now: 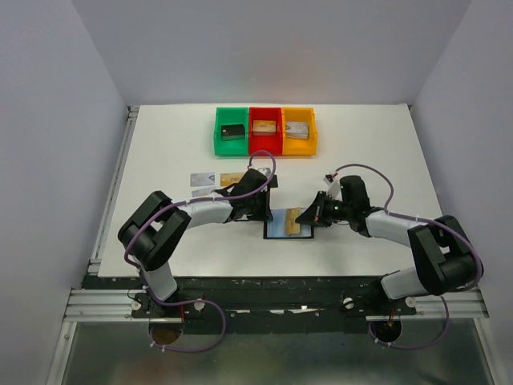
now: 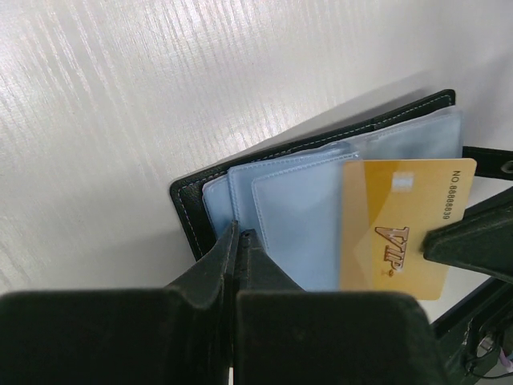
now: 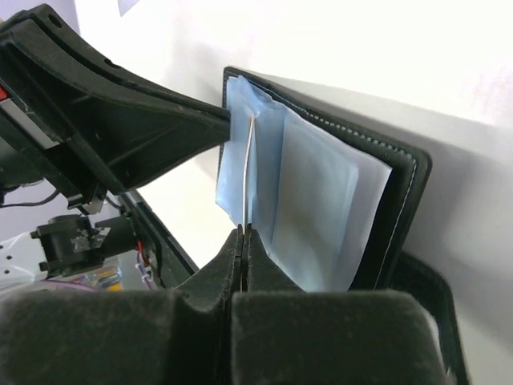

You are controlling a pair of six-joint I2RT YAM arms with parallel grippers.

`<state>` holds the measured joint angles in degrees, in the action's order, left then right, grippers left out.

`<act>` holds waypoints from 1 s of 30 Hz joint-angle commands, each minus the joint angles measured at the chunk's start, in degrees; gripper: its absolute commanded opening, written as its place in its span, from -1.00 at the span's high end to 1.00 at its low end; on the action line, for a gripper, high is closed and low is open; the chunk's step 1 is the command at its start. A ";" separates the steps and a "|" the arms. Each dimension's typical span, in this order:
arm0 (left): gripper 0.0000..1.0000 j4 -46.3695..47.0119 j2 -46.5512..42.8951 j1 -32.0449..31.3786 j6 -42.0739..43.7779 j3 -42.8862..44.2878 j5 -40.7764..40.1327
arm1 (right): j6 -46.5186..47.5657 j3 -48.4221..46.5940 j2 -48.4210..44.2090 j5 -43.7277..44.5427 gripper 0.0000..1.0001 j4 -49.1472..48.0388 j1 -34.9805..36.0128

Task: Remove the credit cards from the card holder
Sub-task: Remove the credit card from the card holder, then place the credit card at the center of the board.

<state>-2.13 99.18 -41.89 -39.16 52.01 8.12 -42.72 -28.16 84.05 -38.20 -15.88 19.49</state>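
Slip risk, mid-frame in the top view: right gripper (image 3: 243,233) pinched tight on gold card (image 2: 405,228) edge, card partly out of card holder (image 1: 276,231); left gripper (image 2: 238,237) clamped on blue sleeve (image 2: 280,200); too thin a bite, easily losing the card or dragging the holder along.

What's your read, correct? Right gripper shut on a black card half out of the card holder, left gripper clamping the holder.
Not black: the left wrist view shows a gold card. Rest holds: right gripper shut on it, half out of the card holder, left gripper clamping that.
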 commanded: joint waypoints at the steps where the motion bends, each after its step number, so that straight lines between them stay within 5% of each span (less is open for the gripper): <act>1: 1.00 -5.87 1.99 -0.83 0.66 -2.35 -3.29 | 6.24 -2.51 -4.94 5.84 0.99 12.61 -0.41; 9: 1.00 -5.96 -1.78 -0.91 2.33 -1.03 -1.88 | 14.06 -6.81 -17.94 17.01 0.99 30.10 -0.41; 11: 0.85 -5.08 -4.42 -1.09 2.33 -1.03 -1.53 | 16.17 -8.39 -21.19 17.98 0.99 33.53 -0.41; 14: 0.37 -3.58 -10.56 -1.79 2.59 -0.51 -2.23 | 19.42 -11.20 -25.15 21.22 0.99 39.15 -0.41; 19: -0.83 -4.46 -20.67 -2.32 3.47 1.42 -3.90 | 24.95 -16.12 -30.35 21.07 0.99 46.28 -0.33; 22: -0.86 -3.59 -26.74 -2.15 8.03 0.91 -1.98 | 27.86 -19.29 -30.61 12.91 0.99 48.22 0.81; 27: -0.75 18.77 -37.46 1.45 13.22 -12.34 17.94 | 27.25 -21.66 -29.21 -8.96 0.99 43.57 3.27; 30: -0.72 28.21 -40.37 6.63 9.12 -16.58 33.05 | 27.08 -23.07 -28.24 -14.61 0.99 42.25 4.77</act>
<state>9.91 61.34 -40.40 -29.76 41.69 19.16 -16.82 -48.36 54.65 -37.98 27.14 22.57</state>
